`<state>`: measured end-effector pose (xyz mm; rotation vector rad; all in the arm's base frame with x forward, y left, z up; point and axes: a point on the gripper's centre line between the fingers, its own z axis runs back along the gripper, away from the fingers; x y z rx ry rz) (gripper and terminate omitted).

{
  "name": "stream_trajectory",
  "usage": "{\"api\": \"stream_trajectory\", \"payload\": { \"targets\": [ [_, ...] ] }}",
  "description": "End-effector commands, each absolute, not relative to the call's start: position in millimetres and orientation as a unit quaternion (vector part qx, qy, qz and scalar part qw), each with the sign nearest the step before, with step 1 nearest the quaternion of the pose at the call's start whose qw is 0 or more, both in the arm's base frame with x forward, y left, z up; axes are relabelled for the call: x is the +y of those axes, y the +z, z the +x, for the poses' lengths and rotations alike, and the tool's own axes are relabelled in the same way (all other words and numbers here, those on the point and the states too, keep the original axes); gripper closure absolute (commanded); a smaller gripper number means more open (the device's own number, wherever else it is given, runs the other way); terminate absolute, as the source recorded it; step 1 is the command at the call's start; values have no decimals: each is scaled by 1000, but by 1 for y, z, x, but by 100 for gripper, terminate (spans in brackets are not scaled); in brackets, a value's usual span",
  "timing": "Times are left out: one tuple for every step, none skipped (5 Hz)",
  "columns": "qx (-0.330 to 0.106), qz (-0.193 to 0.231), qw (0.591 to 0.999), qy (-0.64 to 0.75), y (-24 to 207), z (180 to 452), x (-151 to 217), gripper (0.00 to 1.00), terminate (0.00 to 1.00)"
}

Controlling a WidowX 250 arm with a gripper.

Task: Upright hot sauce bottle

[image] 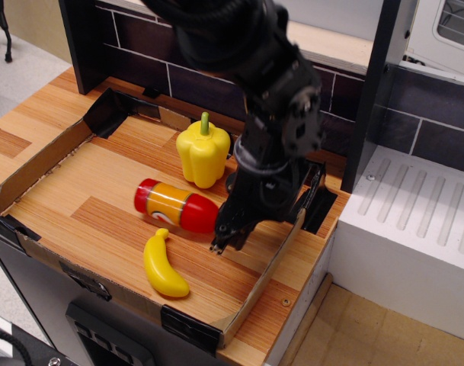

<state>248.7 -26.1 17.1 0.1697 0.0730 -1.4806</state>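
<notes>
The hot sauce bottle [174, 206] lies on its side on the wooden tray floor, base to the left and neck to the right. It is red with an orange-yellow label band. My black gripper [225, 239] is down at the bottle's neck end, fingertips near the floor. The neck and cap are hidden behind the fingers, which look closed on them. The bottle body rests on the wood.
A yellow bell pepper [203, 152] stands just behind the bottle. A yellow banana [162, 264] lies in front of it. The low cardboard tray wall [264, 274] runs close on the gripper's right. A white drainboard [414, 221] is further right.
</notes>
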Motion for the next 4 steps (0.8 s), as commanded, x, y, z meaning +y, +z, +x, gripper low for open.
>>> {"api": "stream_trajectory", "payload": {
  "targets": [
    [-19,132,729,-671,74,244,-17,100,0],
    [-53,69,738,-669,91,240,-16,100,0],
    [-91,20,757,-647,93,238,-21,100,0],
    [-154,-31,753,-638,98,235,-23,100,0]
  ]
}}
